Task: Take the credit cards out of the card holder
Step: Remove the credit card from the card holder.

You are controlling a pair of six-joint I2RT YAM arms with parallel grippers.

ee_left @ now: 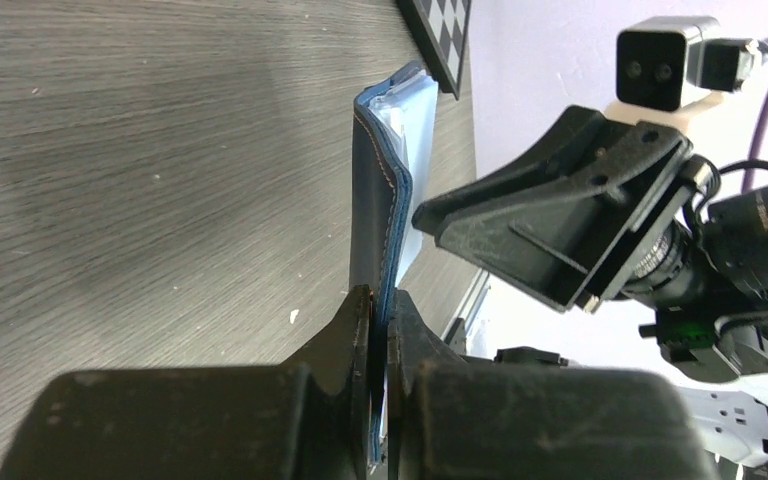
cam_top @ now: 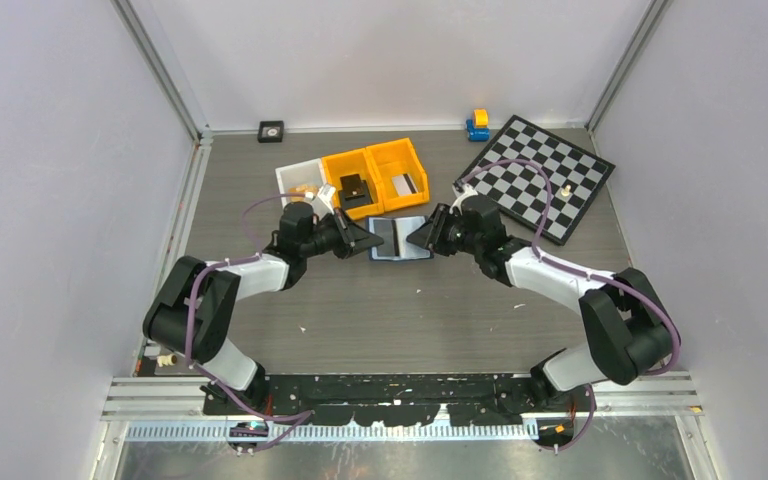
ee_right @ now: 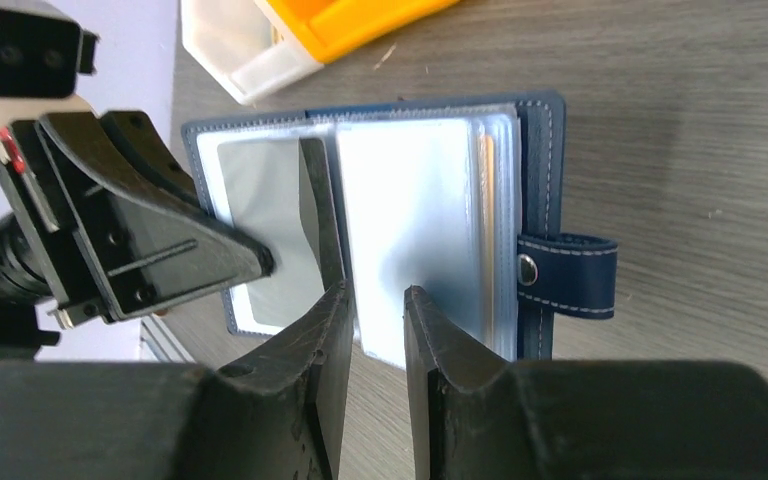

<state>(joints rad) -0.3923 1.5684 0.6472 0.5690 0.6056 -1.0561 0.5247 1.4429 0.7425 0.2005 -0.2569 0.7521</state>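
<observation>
Left end effector (ee_left: pixel 380 325) is gripping the navy cover of the card holder (ee_right: pixel 542 170), fingers pressed together on the leather edge and propping that flap upright off the bench (cam_top: pixel 390 310). Right end effector (ee_right: pixel 375 320) is reaching in from the opposite side with its fingers standing apart, a gap showing between them. The lower edge of one clear sleeve (ee_right: pixel 410 210) is sitting in that gap, not visibly pinched. The holder is lying open between the two end effectors at mid-bench, snap tab (ee_right: pixel 570 272) undone and hanging off the right side. A tan card (ee_right: pixel 487 190) is showing edge-on inside the sleeve stack, so at least one card is not yet out; a grey card with a dark stripe is making itself visible in the left sleeve. Judgement: opening is done, extraction is at an early stage, and the pull itself is not yet made. Just beyond the holder the orange bins (cam_top: pixel 400 160) and a white bin (cam_top: pixel 295 175) are sitting side by side, a white card with a dark stripe lying in the right orange one. Farther right a chessboard (cam_top: pixel 530 170) is lying flat. No brand, label or print is reading legibly on holder, sleeves or card.
</observation>
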